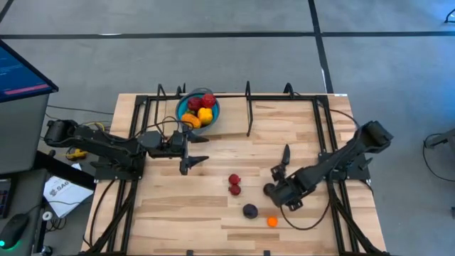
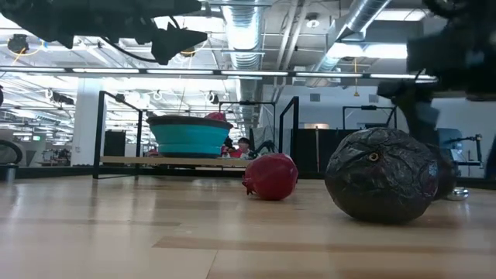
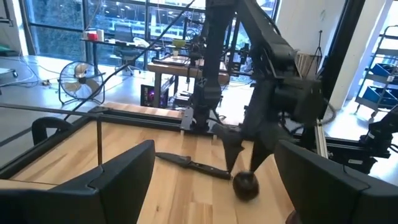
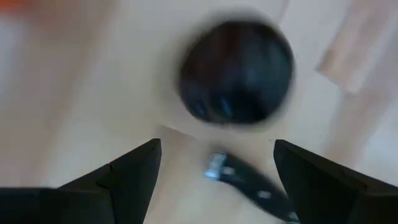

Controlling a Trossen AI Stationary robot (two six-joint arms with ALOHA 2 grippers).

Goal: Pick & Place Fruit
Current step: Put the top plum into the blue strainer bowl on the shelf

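Observation:
A blue bowl [image 1: 186, 107] at the far left holds red, yellow and orange fruit [image 1: 202, 108]. On the bare table lie two red fruit [image 1: 235, 184], a dark purple fruit [image 1: 250, 210] and an orange fruit [image 1: 272, 221]. My right gripper [image 4: 217, 162] points steeply down, open, above another dark fruit [image 4: 236, 71] that rests beside the end of the black knife [image 4: 249, 183]; its fingers touch neither. My left gripper [image 1: 193, 152] hangs level and open in the air near the bowl, with nothing between its fingers [image 3: 124, 174].
The knife [image 1: 283, 160] lies flat on the wood right of centre. Black frame rails [image 1: 249, 107] run along the table's far, left and right edges. The table's near left part is bare wood. A monitor [image 1: 21, 71] stands beyond the left edge.

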